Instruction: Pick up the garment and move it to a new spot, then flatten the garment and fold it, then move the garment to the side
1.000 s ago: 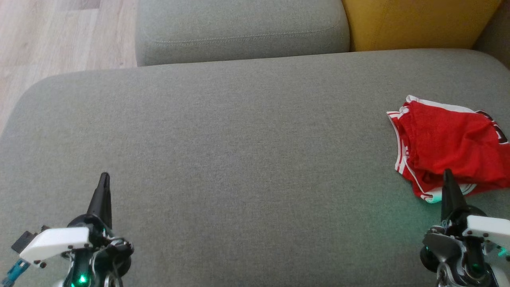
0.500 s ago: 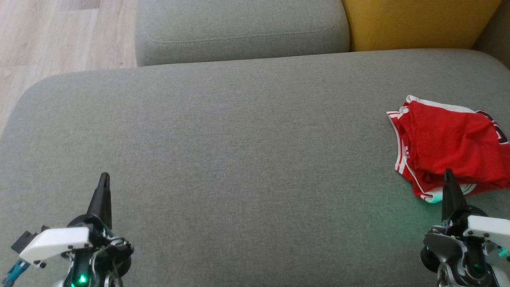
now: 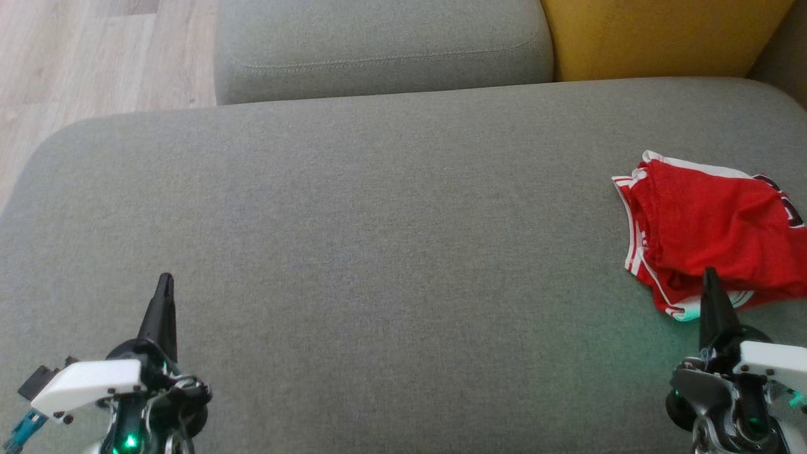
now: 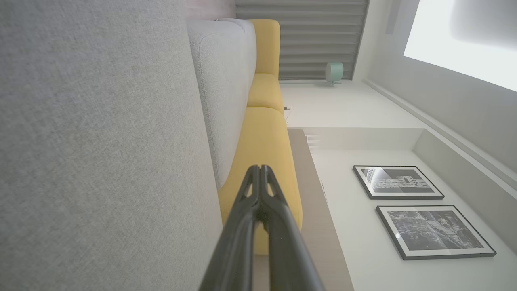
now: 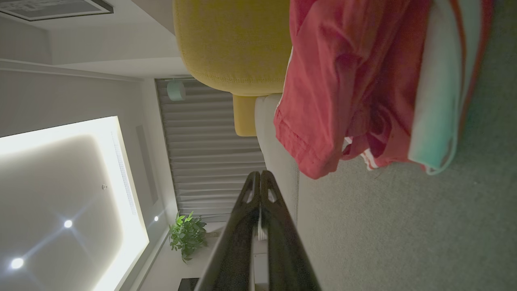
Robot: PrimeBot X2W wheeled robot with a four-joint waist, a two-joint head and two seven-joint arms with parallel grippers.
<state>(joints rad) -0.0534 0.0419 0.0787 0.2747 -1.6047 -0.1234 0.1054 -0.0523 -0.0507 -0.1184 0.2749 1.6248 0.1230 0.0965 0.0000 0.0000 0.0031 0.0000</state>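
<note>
The garment [image 3: 709,233] is a red piece with white and red striped trim, lying folded and a little rumpled at the right edge of the grey sofa seat [image 3: 378,252]. My right gripper [image 3: 710,275] is shut and empty, its tip just in front of the garment's near hem. In the right wrist view the garment [image 5: 355,89] hangs across the top right, beyond the shut right gripper [image 5: 260,174]. My left gripper [image 3: 165,279] is shut and empty at the lower left, far from the cloth. Its closed tips [image 4: 260,167] point along the seat in the left wrist view.
A grey back cushion [image 3: 384,47] and a yellow cushion [image 3: 662,38] line the far side of the seat. Wooden floor [image 3: 94,57] shows at the upper left past the seat's rounded corner. The seat's broad middle is bare fabric.
</note>
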